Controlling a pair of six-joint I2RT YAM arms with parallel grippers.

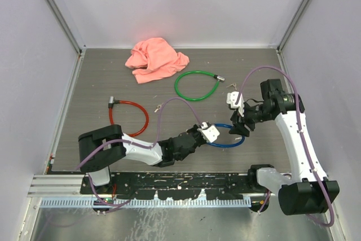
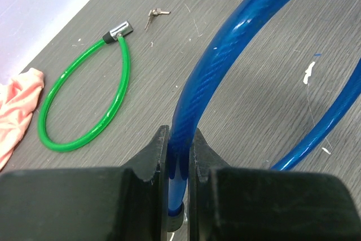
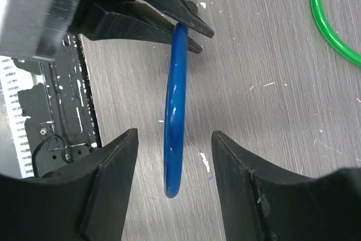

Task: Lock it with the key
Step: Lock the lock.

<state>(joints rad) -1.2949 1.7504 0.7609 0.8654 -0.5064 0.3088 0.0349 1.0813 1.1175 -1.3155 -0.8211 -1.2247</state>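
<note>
Blue plastic-coated cable loop (image 2: 208,77) is clamped in your left pincer (image 2: 180,139); your right pincer (image 3: 175,132) hovers over it, fingers apart.

The cloth (image 1: 155,59) is lying at the far end of the table (image 1: 101,83), left of centre. The far lock (image 1: 175,86) is lying flat just in front of it, to its right. The left lock (image 1: 147,118) is lying nearer, on the left side. The keys (image 1: 159,106) are sitting between those two, apart from both. The near lock (image 2: 210,66) is sitting in front of the far lock, right of centre. The left gripper (image 2: 179,150) is pinching its left side. The right gripper (image 3: 175,132) is straddling its right side, the cable running between the spread fingers and apart from both.
</note>
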